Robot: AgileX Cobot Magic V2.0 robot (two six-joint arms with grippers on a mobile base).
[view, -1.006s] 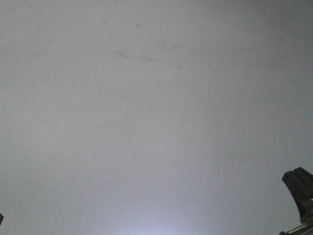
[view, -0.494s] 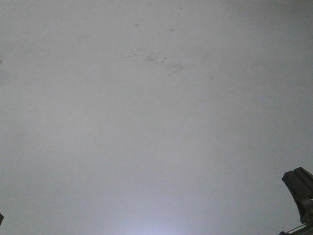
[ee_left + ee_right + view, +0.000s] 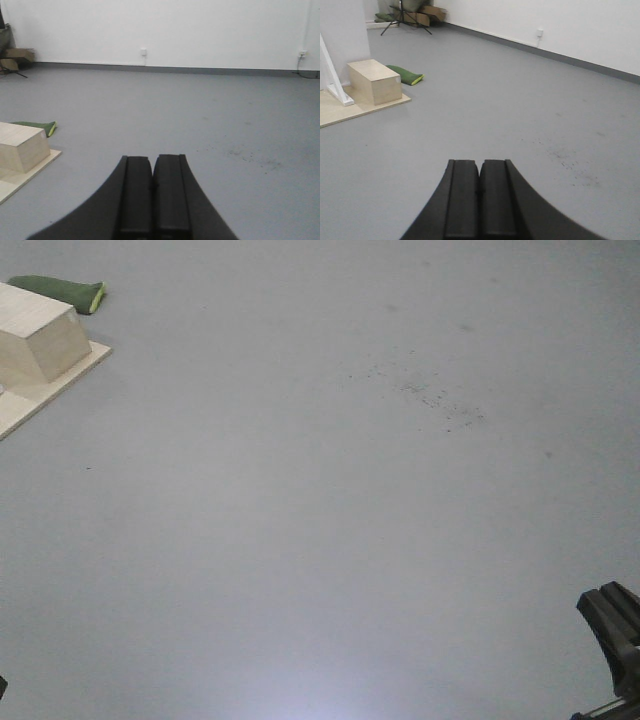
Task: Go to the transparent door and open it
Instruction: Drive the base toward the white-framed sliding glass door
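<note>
The transparent door is out of view in every frame. My left gripper (image 3: pixel 152 159) is shut and empty, pointing over bare grey floor towards a white wall. My right gripper (image 3: pixel 480 163) is shut and empty, also over grey floor. In the front view only the black tip of the right gripper (image 3: pixel 610 625) shows at the lower right edge, and a sliver of the left one at the lower left corner.
A pale wooden box (image 3: pixel 374 81) stands on a wooden platform (image 3: pixel 350 107) at the left, also in the front view (image 3: pixel 35 340). A green bag (image 3: pixel 405 74) lies beyond it. A white bracket post (image 3: pixel 331 75) rises from the platform. Dark specks (image 3: pixel 430 395) mark the floor. Boxes and a tripod stand at the far wall.
The front view has swung left: the dark floor specks slid to the right and down, and the wooden box, platform and green bag came into view at the upper left.
</note>
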